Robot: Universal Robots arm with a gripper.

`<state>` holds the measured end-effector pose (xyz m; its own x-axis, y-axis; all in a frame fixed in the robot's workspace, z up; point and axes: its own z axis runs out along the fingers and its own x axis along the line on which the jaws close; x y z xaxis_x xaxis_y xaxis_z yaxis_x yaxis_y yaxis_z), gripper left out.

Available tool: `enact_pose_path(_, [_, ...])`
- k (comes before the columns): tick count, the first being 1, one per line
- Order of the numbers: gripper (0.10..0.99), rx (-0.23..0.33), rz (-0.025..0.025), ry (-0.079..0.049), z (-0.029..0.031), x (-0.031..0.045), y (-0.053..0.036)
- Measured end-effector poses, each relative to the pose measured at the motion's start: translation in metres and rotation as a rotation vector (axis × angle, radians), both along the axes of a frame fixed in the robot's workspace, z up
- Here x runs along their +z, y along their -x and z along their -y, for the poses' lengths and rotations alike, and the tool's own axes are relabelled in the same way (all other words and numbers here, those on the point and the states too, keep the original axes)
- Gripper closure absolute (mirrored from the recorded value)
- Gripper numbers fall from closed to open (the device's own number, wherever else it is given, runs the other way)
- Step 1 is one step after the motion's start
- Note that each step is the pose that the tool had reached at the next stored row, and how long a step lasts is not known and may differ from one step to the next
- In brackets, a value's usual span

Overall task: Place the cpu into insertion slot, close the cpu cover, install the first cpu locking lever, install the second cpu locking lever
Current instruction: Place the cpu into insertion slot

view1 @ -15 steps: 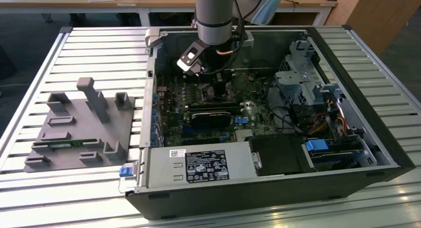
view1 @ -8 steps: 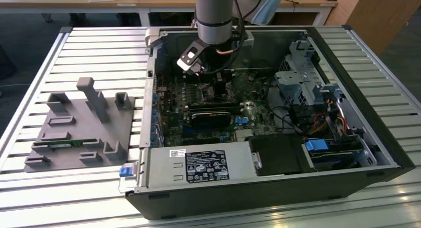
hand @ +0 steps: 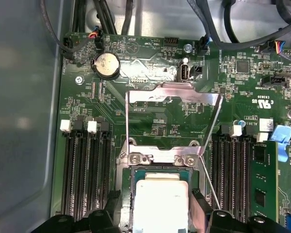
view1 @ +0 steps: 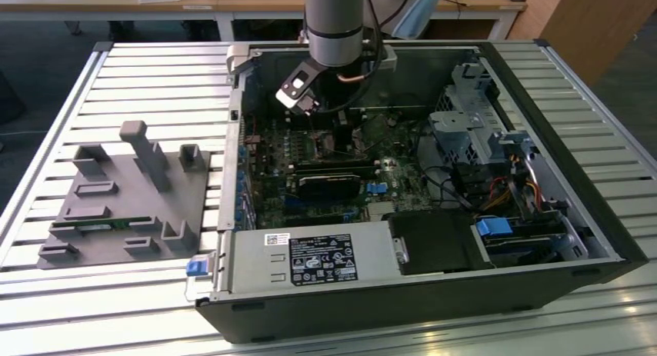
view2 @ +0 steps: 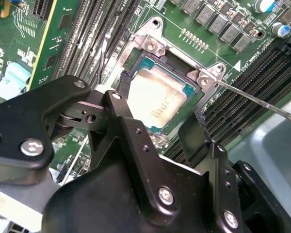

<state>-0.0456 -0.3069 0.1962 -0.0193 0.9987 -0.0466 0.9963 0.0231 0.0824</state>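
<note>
Gripper (view2: 161,97): black, two-fingered, reaching down over the socket area. Its jaws stand open, one finger on each side of the cpu. I cannot tell whether the pads touch the chip's edges.

Cpu (view2: 157,92): square chip with a dull silver top, lying flat in the slot (view2: 135,57). A thin green border shows around the metal. In the first wrist view it sits between the fingertips, just beside the cover's hinge.

Cover (hand: 173,93): silvery frame with a square window, swung up off the slot and hinged at the two-screw bracket, so it is not closed.

Lever (view2: 262,102): thin bright wire rod running out from the bracket corner, raised clear of the board (hand: 111,97).

Memory slots (hand: 82,170): long black rows flanking the slot on both sides.

Coin cell (hand: 106,65): round and silver, on the board beyond the raised cover.

Arm (view1: 334,25): grey, coming down into the open case (view1: 411,302) near its far wall.

Case: black tower lying on its side on the slatted tabletop (view1: 154,71).

Fixture (view1: 123,202): grey moulded tray with upright posts, on the tabletop at the exterior view's left, just beside the case.
</note>
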Motion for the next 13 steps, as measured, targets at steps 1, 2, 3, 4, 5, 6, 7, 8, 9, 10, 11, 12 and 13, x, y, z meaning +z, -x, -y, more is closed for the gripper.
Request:
enact_pose_path(1, [0.412,-0.001,0.0000,0.000,0.0000,0.0009,0.0000])
enact_pose_path(2, [0.412,-0.001,-0.0001,0.000,0.0000,0.0020,-0.0001])
enact_pose_path(3, [0.412,-0.002,-0.0003,0.000,0.0000,0.0032,-0.0002])
enact_pose_path(4, [0.412,-0.002,-0.0005,0.000,0.0000,0.0046,-0.0002])
enact_pose_path(5, [0.412,-0.002,-0.0006,0.000,0.0000,0.0060,-0.0002])
enact_pose_path(6, [0.412,-0.002,-0.0008,0.000,0.0001,0.0073,-0.0002])
enact_pose_path(7, [0.412,-0.002,-0.0008,0.000,0.0004,0.0079,-0.0003])
enact_pose_path(8, [0.427,-0.002,-0.0007,0.000,0.0011,0.0081,-0.0003])
enact_pose_path(9, [0.427,-0.002,-0.0008,0.000,0.0020,0.0081,-0.0002])
enact_pose_path(10, [0.490,-0.002,-0.0008,0.000,0.0030,0.0082,-0.0002])
enact_pose_path(11, [0.553,-0.002,-0.0009,0.000,0.0042,0.0082,-0.0002])
enact_pose_path(12, [0.608,-0.002,-0.0008,0.000,0.0053,0.0083,-0.0002])
enact_pose_path(13, [0.608,-0.002,-0.0008,0.000,0.0060,0.0084,-0.0002])
